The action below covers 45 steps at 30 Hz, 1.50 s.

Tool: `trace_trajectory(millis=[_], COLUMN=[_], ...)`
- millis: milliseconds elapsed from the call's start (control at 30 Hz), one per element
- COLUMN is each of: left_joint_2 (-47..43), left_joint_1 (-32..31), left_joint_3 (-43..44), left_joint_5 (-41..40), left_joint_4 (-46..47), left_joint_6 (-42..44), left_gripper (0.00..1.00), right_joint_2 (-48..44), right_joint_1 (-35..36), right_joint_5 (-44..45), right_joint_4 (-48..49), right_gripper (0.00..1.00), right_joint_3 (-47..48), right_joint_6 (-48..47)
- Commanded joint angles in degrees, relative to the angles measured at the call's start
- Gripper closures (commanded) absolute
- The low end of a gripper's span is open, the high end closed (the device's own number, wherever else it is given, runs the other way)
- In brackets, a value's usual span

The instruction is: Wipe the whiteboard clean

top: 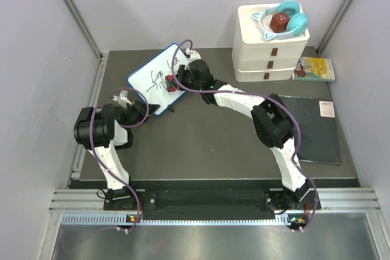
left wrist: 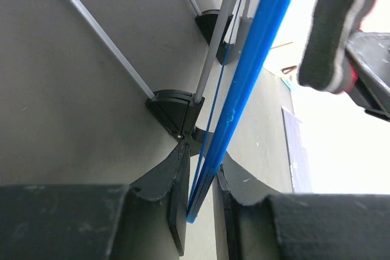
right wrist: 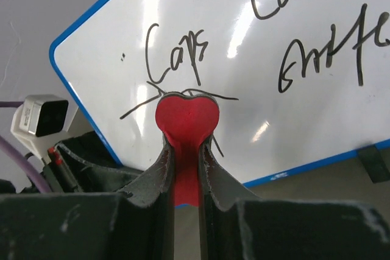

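The left gripper (left wrist: 201,159) sits at the lower left edge of the whiteboard (top: 155,77). Its jaws are narrow and pinch the board's thin blue frame (left wrist: 256,47) between them. Behind the board on that side, its wire stand (left wrist: 109,47) runs down into black feet (left wrist: 173,108) on the dark table (top: 201,144).

The whiteboard stands tilted on this stand at the far left-of-centre part of the table, between the two grippers. Its face is turned toward the right arm and carries black handwriting (right wrist: 177,59) across most of it.

Against the board's right half is the right gripper (right wrist: 186,150), its jaws clamped on a red-backed eraser (right wrist: 186,120). The eraser's rounded top lies over the lower strokes of the writing. From the left wrist view its dark felt pad faces the board, but whether it touches cannot be told.

Right of the whiteboard and well apart from it, a stack of white trays (top: 268,59) bears teal headphones (top: 295,19). A book (top: 315,69) lies just right of the stack. A flat black pad (top: 314,129) lies nearer than the stack, also right of the board.
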Motion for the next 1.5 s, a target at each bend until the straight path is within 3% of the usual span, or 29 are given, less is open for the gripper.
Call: trace_trajectory(millis=[0,267,500,800,967,1200,1467], left_joint_2=[-2.86,-6.99,-7.35,-8.66,-9.72,-9.54,-9.28], left_joint_1=[-0.55,-4.77,-5.13,-5.04,-5.21,-5.13,-5.04], left_joint_3=[-0.94,1.34,1.43,0.90,0.20,0.29,0.55], left_joint_5=[-1.72,-5.68,-6.39,-7.79,-8.58,-7.88,-7.18], left_joint_4=[-5.65,-18.82,-20.24,-23.23,-25.08,-24.82,-24.90], left_joint_6=[2.61,9.91,10.36,10.71,10.97,11.24,11.24], left_gripper=[0.87,0.90,0.92,0.93,0.94,0.94,0.94], right_joint_2=[4.27,12.89,20.53,24.31,25.54,20.81,18.17], right_joint_1=[1.64,5.77,6.82,7.18,6.13,4.54,1.55], right_joint_5=[3.62,6.97,1.42,5.38,12.41,21.46,16.82], right_joint_4=[-1.08,-10.12,-16.80,-18.22,-21.56,-22.26,-27.98], right_gripper=[1.00,1.00,1.00,1.00,1.00,1.00,1.00], right_joint_3=[6.80,23.94,39.22,39.33,39.16,29.25,22.56], right_joint_6=[-1.04,-6.50,-4.38,-4.29,-3.95,-1.23,7.56])
